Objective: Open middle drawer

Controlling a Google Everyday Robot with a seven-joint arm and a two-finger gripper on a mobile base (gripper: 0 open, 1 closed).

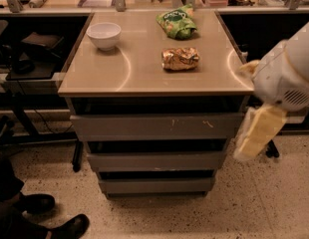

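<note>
The grey cabinet has three drawer fronts stacked under a tan top. The middle drawer (pixel 157 162) is the plain flat front between the taller scratched top drawer (pixel 157 127) and the lowest drawer (pixel 157 185). Its front stands slightly out, with a dark gap above it. My gripper (pixel 255 137) is a pale yellowish part hanging below the white arm (pixel 286 73) at the right. It is beside the cabinet's front right corner, level with the top and middle drawers, and is not touching them.
On the top (pixel 144 78) are a white bowl (pixel 104 35), a green snack bag (pixel 177 22) and a brown crinkled bag (pixel 180 58). Dark desks flank the cabinet. A person's black shoes (pixel 42 215) are on the speckled floor at lower left.
</note>
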